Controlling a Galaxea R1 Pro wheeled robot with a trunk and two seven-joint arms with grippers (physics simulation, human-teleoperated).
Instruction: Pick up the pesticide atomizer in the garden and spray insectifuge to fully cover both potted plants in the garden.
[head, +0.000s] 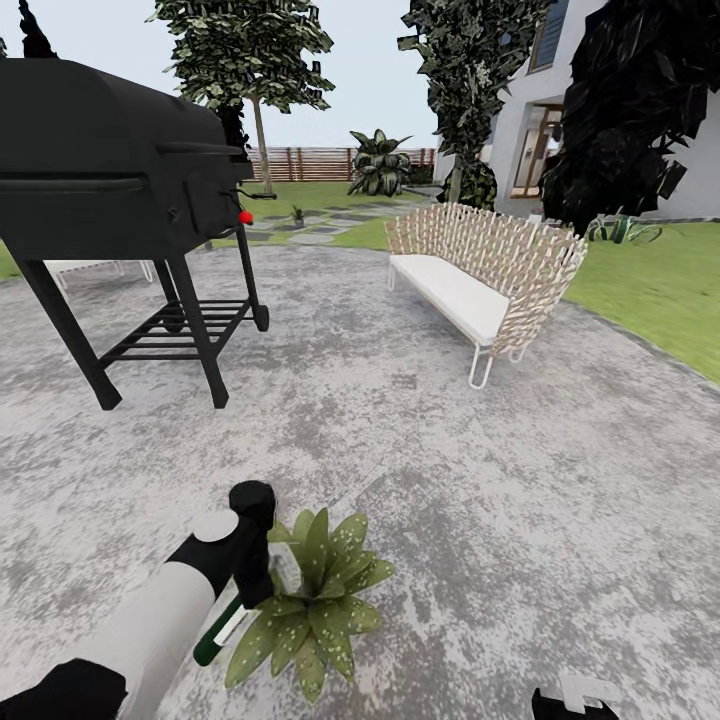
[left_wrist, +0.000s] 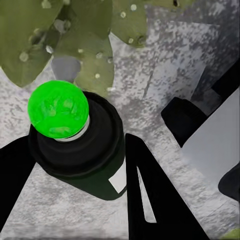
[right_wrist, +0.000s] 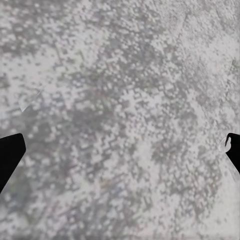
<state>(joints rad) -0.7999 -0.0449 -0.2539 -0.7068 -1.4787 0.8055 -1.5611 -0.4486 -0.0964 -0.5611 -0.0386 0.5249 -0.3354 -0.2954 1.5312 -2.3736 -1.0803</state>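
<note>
l arm (head: 150, 630): white forearm, black wrist + elbow; end effector (left_wrist: 75, 195) w/ 2 black fingers.

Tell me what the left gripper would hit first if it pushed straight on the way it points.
Probably the speckled leaves of the potted plant: the left gripper, holding the pesticide atomizer, points at them, with the grey patio beyond. Depth is unclear.

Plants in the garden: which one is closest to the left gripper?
The low speckled-leaf plant on the grey patio, right beside the left gripper holding the green bottle. The leafy plant by the fence stands far off.
</note>
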